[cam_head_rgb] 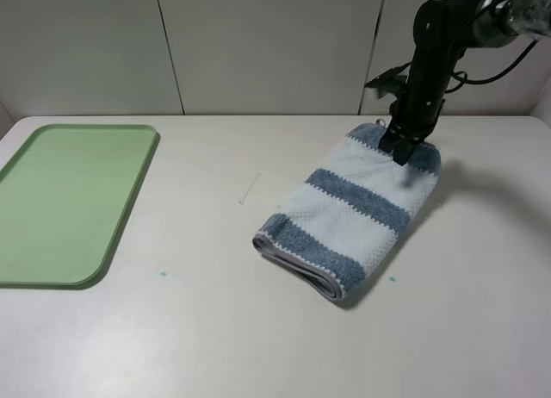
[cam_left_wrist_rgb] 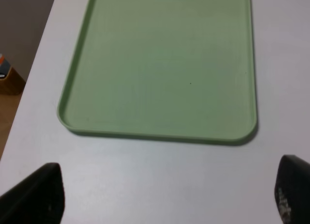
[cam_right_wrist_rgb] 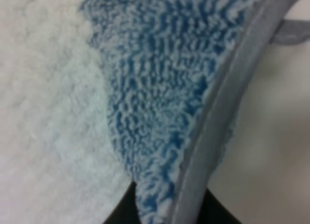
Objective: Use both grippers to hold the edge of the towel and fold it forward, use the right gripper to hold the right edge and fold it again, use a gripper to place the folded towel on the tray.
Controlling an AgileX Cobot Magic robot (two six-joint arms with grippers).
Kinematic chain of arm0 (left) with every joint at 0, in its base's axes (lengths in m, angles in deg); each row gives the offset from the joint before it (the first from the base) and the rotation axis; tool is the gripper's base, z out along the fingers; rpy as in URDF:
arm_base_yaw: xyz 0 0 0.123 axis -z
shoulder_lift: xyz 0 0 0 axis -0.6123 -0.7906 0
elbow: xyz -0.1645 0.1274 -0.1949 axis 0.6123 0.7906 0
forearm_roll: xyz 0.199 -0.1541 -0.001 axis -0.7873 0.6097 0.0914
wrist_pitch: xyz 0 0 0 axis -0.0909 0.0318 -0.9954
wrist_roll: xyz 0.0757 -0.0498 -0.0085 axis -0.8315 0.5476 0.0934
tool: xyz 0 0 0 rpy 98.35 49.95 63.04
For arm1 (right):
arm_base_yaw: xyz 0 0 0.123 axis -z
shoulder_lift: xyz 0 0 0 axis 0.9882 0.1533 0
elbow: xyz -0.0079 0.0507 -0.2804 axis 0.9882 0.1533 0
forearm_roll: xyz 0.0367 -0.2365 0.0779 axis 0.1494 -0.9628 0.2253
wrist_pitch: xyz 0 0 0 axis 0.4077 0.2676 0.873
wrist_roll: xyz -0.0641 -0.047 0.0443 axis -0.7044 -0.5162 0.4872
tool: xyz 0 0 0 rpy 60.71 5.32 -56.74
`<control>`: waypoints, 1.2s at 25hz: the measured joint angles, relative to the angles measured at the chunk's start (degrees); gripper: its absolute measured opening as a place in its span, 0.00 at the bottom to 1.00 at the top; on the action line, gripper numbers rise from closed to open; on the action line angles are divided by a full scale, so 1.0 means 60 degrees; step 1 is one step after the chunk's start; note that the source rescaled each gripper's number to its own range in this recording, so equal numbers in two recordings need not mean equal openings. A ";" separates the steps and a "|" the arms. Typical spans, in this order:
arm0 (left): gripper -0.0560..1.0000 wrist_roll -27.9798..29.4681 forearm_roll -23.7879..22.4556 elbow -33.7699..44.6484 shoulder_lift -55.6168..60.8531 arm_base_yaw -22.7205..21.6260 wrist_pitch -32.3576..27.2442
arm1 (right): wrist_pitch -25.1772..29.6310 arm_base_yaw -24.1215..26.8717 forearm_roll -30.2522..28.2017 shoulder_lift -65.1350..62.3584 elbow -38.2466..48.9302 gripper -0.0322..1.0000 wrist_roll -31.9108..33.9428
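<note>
white table (cam_head_rgb: 215, 338), folded towel (cam_head_rgb: 353, 217), grey wall (cam_head_rgb: 258, 45)

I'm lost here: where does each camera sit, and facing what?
Exterior high: up high, facing down on flat light-green plastic tray, folded blue-and-white striped terry towel; right claw shows.
Left wrist: on left arm, facing the tray; open left claw shows.
Right wrist: on right arm, close on the towel its claw pinches.
The high view shares tray and towel with them.
</note>
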 joint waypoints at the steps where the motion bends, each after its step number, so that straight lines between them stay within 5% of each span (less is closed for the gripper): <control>1: 0.86 0.0000 0.0000 0.0000 0.0000 0.0000 0.0000 | 0.0155 0.0000 -0.0115 -0.0073 -0.0217 0.11 0.0050; 12: 0.86 0.0000 0.0000 0.0000 0.0000 0.0000 0.0000 | 0.0948 -0.0011 -0.0567 -0.0263 -0.1930 0.11 0.0265; 30: 0.86 0.0000 0.0000 0.0000 0.0000 0.0000 0.0000 | 0.1003 -0.0011 -0.0350 -0.1384 -0.1144 0.11 0.0293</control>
